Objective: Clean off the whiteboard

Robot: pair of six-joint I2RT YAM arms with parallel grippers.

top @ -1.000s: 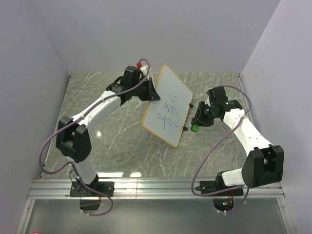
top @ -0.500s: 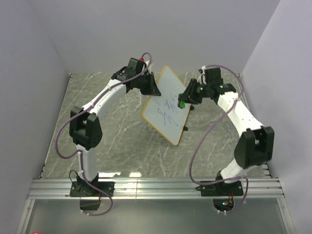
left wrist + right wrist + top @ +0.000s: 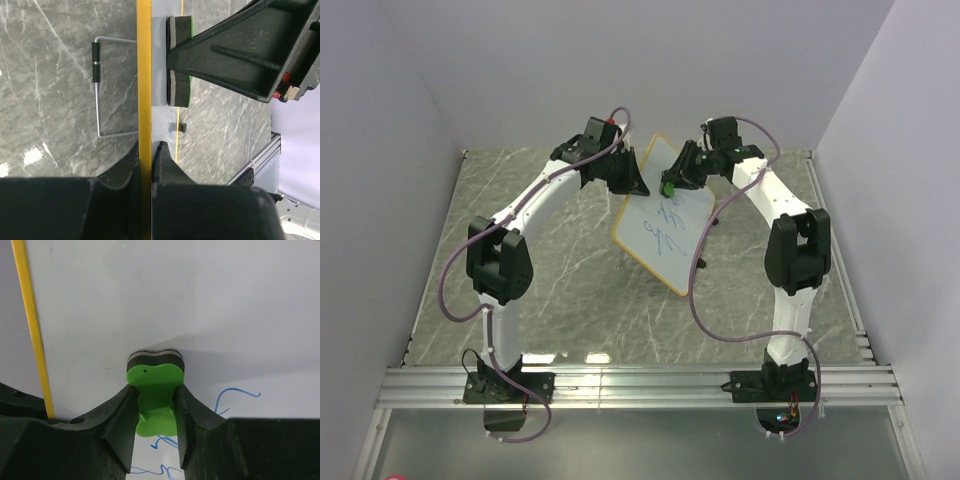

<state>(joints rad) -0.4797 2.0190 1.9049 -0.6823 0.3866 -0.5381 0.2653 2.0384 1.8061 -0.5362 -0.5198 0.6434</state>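
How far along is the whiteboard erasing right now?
Done: the left tool clamps the whiteboard by its rim, tilted up; the right tool grips the eraser. In hand: the eraser presses the board above the blue scribbles. Left: wiping those scribbles off.

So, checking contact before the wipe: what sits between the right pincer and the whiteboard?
A green eraser, held in the right pincer, its dark felt side toward the whiteboard; the right wrist view shows it.

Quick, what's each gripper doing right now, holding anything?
Left gripper: closed, clamping the whiteboard by its edge.
Right gripper: closed on the green eraser, held against the whiteboard.
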